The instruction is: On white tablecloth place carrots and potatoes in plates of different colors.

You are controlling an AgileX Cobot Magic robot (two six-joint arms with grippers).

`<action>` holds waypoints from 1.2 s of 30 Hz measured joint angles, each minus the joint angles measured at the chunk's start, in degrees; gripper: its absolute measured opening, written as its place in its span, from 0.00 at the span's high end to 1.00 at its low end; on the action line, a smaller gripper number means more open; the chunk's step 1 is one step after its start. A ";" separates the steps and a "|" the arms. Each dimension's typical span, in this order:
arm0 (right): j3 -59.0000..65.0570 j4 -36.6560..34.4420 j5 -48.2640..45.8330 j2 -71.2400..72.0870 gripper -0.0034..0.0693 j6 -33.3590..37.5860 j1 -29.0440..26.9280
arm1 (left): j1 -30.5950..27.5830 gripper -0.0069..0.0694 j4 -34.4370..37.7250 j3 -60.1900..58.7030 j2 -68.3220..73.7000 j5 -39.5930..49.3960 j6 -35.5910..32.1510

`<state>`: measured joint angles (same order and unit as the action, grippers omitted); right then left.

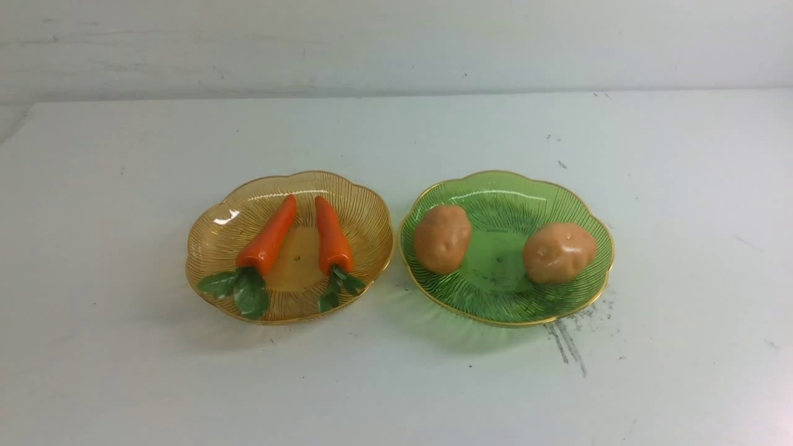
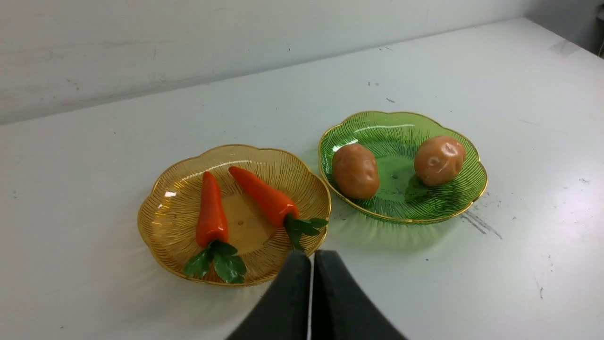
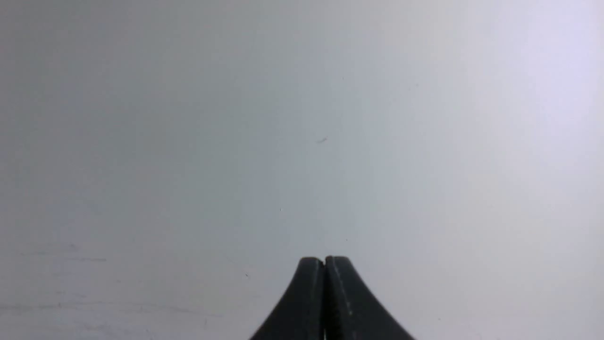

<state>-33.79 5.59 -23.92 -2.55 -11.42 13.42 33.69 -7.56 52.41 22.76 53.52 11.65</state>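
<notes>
Left end effector (image 2: 312, 255) pressed together; amber plate (image 1: 297, 288) on the white tablecloth (image 1: 396, 396) — two toy carrots (image 1: 267, 238) inside; green plate (image 1: 499, 297) just beside — two toy potatoes (image 1: 443, 240) inside, apart. Right end effector (image 3: 324, 260) pressed together.

Taking twelve o'clock toward the backdrop (image 2: 141, 47), the green plate (image 2: 394, 198) holds potatoes (image 2: 356, 171) at nine and three; the amber plate (image 2: 165, 212), carrots (image 2: 211, 212).

text: none legible | labels/brands: none legible | numbers: none legible | signs: none legible
</notes>
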 joint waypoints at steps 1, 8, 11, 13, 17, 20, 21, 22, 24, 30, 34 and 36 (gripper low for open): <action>1.77 0.00 0.90 1.86 0.97 -0.28 0.00 | 0.00 0.91 0.00 -1.50 -0.90 -0.84 0.21; 6.11 0.83 3.62 3.18 0.97 -1.12 0.00 | 0.00 0.91 -0.02 -7.23 -5.68 -4.19 1.38; 6.11 3.11 4.17 3.18 0.97 -1.12 0.00 | 0.00 0.91 -0.07 -8.28 -6.82 -4.66 1.38; 6.25 4.49 4.44 3.18 0.97 -1.12 0.00 | 0.00 0.91 0.06 -8.55 -7.01 -4.61 1.38; 6.62 6.00 4.64 3.18 0.97 -1.12 0.00 | 0.00 0.91 0.62 -8.65 -7.08 -4.61 1.38; 6.62 6.14 4.64 3.18 0.97 -1.12 0.00 | 0.00 0.91 0.62 -8.65 -7.08 -4.61 1.38; 6.62 6.14 4.64 3.18 0.97 -1.12 0.00 | 0.00 0.91 0.62 -8.65 -7.08 -4.61 1.38; 6.62 6.14 4.64 3.18 0.97 -1.12 0.00 | 0.00 0.91 0.62 -8.65 -7.08 -4.61 1.38; 6.62 6.14 4.64 3.18 0.97 -1.12 0.00 | 0.00 0.91 0.62 -8.65 -7.08 -4.61 1.38; 6.62 6.18 4.64 3.18 0.97 -1.12 0.00 | 0.00 0.91 0.66 -8.65 -7.08 -4.17 1.38; 6.62 6.32 4.64 3.18 0.97 -1.12 0.00 | 0.00 0.91 0.66 -8.65 -7.08 -4.13 1.38; 6.62 6.32 4.64 3.18 0.97 -1.12 0.00 | 0.00 0.91 0.55 -8.65 -7.08 -4.13 1.38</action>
<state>-27.18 11.90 -19.28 0.63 -12.54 13.42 33.69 -7.01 43.76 15.68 49.39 13.04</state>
